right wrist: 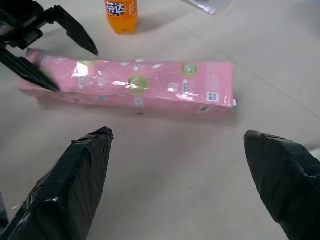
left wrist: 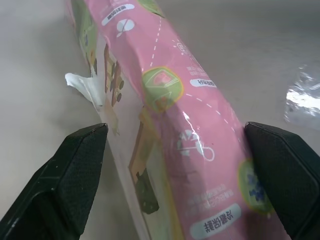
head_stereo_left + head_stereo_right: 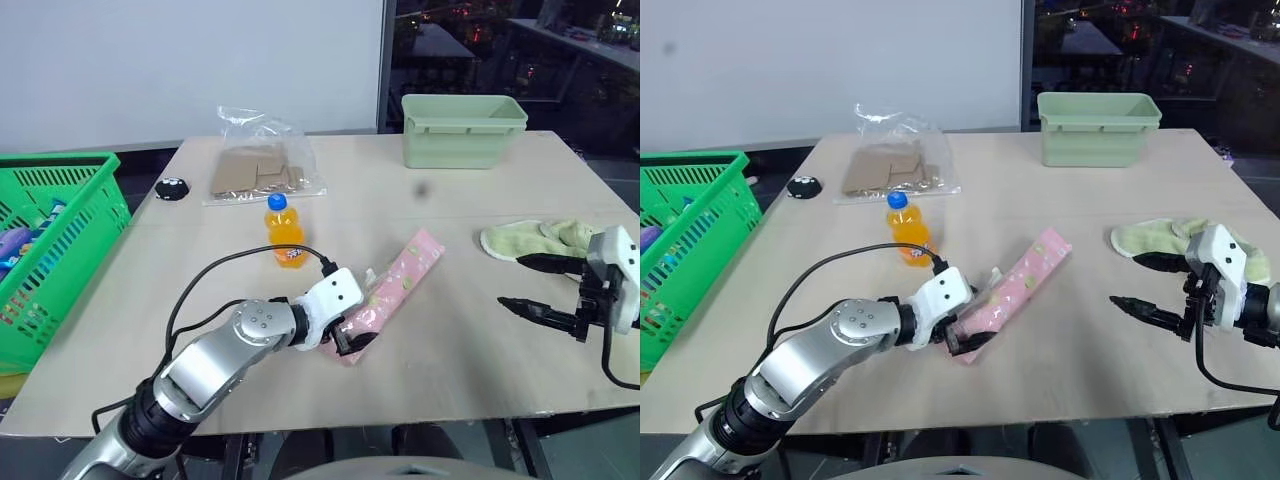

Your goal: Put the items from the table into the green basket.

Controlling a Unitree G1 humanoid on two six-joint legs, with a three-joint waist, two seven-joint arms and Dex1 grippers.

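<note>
L gripper (image 3: 352, 343) wide open, straddling pink packet (image 3: 400, 280) end.

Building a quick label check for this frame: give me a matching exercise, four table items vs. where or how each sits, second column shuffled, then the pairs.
Column 1
1. pink packet
2. orange soda bottle
3. pale green tub
4. yellow-green cloth

Column 2
A. at the table's far edge
B. lying flat, its near end between the open fingers of the left end effector
C. upright, just beyond the packet
D. crumpled beside the open right end effector

Pairs: 1-B, 2-C, 3-A, 4-D
</note>
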